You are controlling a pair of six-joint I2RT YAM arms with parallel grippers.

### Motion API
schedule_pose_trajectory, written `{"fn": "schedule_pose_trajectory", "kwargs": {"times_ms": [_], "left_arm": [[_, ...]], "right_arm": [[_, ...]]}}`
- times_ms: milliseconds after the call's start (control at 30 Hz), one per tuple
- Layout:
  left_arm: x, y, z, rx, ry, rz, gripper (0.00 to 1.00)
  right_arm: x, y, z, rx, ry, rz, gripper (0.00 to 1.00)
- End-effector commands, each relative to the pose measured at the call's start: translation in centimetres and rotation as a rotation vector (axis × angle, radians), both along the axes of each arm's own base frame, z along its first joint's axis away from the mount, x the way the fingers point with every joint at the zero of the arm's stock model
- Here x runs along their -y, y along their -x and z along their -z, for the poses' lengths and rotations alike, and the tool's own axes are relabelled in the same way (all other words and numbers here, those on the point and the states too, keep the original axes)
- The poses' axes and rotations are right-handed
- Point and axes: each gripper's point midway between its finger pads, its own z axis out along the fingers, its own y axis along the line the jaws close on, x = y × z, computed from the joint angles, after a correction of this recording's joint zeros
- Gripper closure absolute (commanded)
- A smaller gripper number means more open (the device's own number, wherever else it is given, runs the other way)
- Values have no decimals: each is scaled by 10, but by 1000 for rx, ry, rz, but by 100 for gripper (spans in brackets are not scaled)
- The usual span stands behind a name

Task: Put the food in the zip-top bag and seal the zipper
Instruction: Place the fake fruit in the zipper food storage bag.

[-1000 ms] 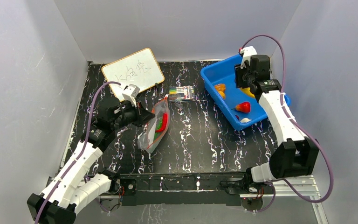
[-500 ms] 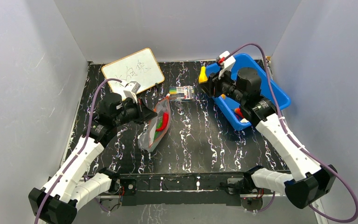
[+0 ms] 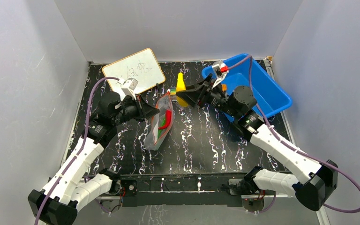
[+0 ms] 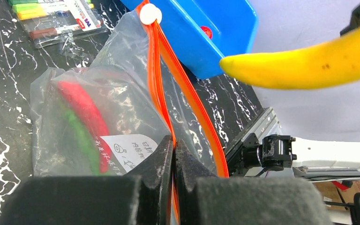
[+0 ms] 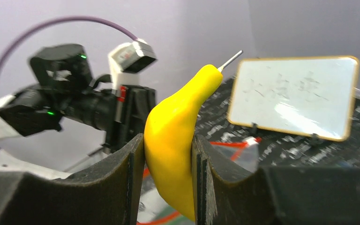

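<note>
The clear zip-top bag (image 3: 161,125) stands on the black table with a red chili (image 4: 82,110) and a green pepper (image 4: 77,136) inside. My left gripper (image 3: 152,111) is shut on one side of the orange-red zipper (image 4: 161,93), holding the mouth up and open; its fingers (image 4: 161,161) pinch the strip. My right gripper (image 3: 183,97) is shut on the yellow banana (image 3: 181,84), held in the air just right of the bag's mouth. The banana also shows in the left wrist view (image 4: 304,61) and between the right fingers (image 5: 176,136).
The blue tub (image 3: 267,91) sits at the back right, mostly behind my right arm. A pack of coloured markers (image 4: 58,18) lies behind the bag. A small whiteboard (image 3: 133,70) stands at the back left. Grey walls surround the table.
My right gripper has lifted the banana out of the blue tub and carried it left to just beside the bag's mouth. My left gripper has kept its hold on the zipper.
</note>
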Motion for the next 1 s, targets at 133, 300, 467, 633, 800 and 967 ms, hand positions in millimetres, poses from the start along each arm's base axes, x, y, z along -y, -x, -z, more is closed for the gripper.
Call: {"fn": "schedule_pose_trajectory", "kwargs": {"times_ms": [133, 300, 467, 633, 800, 967], "left_arm": [[8, 10, -26, 35, 104, 47, 100], [12, 13, -29, 20, 128, 63, 100], [13, 17, -36, 23, 164, 72, 100], [14, 18, -39, 25, 167, 78, 100], [15, 15, -41, 23, 176, 76, 100], [20, 11, -44, 16, 189, 90, 100]], "right_arm": [[-18, 47, -72, 106, -336, -196, 81], [-28, 55, -60, 100, -365, -220, 81], [-33, 51, -36, 85, -318, -202, 81], [-37, 46, 12, 34, -165, -179, 80], [-27, 39, 59, -43, -46, -99, 78], [-28, 43, 104, -109, 105, -120, 74]]}}
